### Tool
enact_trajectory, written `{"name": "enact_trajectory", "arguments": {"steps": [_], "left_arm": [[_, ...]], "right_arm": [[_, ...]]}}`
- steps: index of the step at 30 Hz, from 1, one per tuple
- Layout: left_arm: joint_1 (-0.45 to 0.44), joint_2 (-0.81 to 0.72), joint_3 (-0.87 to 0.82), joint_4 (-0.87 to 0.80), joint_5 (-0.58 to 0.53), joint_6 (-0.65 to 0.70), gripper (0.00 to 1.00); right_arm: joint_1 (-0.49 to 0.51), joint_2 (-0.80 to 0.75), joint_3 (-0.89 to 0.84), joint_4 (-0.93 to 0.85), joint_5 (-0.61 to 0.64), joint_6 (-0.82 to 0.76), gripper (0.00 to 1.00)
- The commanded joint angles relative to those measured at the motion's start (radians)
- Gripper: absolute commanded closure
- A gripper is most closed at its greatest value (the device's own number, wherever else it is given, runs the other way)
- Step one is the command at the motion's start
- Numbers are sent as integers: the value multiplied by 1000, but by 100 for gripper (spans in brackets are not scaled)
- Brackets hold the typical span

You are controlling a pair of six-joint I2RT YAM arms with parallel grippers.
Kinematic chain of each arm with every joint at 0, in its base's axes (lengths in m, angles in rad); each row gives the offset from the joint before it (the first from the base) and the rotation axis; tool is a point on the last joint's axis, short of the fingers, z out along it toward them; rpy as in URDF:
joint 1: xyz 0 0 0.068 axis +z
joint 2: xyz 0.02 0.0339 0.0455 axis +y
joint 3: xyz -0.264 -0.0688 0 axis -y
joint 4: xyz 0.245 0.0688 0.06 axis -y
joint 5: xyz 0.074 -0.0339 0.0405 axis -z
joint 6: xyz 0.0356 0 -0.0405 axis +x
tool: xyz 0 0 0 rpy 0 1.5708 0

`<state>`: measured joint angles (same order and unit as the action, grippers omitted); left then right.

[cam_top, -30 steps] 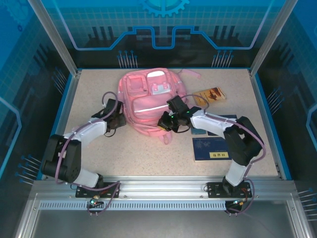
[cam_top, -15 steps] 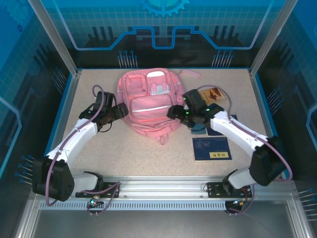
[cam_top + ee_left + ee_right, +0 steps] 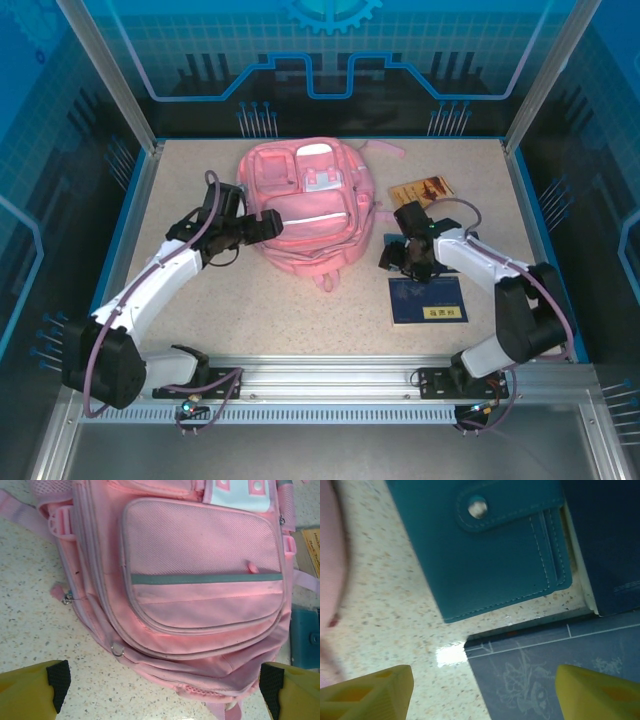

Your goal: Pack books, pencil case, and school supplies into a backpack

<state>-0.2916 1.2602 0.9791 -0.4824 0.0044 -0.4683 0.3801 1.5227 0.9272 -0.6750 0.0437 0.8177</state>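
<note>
The pink backpack (image 3: 310,205) lies flat in the middle of the table, front pockets up. My left gripper (image 3: 263,224) is at its left side, open, with the backpack's lower edge (image 3: 200,605) between the spread fingers (image 3: 55,680). My right gripper (image 3: 393,258) hovers open to the backpack's right, over the corner of a navy book (image 3: 428,299) with a yellow label strip. In the right wrist view that book (image 3: 555,670) lies beside a second navy book (image 3: 607,540), with nothing between the open fingers of the gripper (image 3: 482,690). The tan-orange book (image 3: 424,189) lies at the back right.
A teal snap-flap piece (image 3: 490,550) lies on the table between the backpack's edge (image 3: 330,555) and the navy books. The same teal piece (image 3: 305,637) shows in the left wrist view. Raised blue walls ring the speckled table (image 3: 300,310), which is bare at the front.
My right gripper has pulled away from the backpack, right and nearer, to above the teal piece and navy book. My left gripper has moved right to the backpack's left side.
</note>
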Motion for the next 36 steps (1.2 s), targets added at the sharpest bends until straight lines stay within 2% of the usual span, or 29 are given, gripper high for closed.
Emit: {"name": "enact_trajectory", "arguments": {"steps": [1,10,16,21,24,27,33,36], "left_arm": [[-20,26,42,-7,41,15,1],[-75,84,72,-4,69,4,1],[-133,131,105,-7,71,-13,1],[-206,181,153,-25,75,-17,1],[-263,219,173,-21,86,-11,1],[-323,269,200,-17,97,-2,2],[-431,388,270,-10,130,-3,9],[-478,449,310,-10,139,1,13]], "right_arm": [[27,60,-8,27,-25,-25,25],[215,169,-21,73,-96,25,27],[360,139,-42,88,-178,-18,30],[326,-46,-35,10,-99,9,30],[290,-159,-42,-109,-6,87,30],[236,-269,-118,-230,47,186,28],[125,-499,-284,-296,13,258,18],[74,-564,-346,-296,-25,267,17]]}}
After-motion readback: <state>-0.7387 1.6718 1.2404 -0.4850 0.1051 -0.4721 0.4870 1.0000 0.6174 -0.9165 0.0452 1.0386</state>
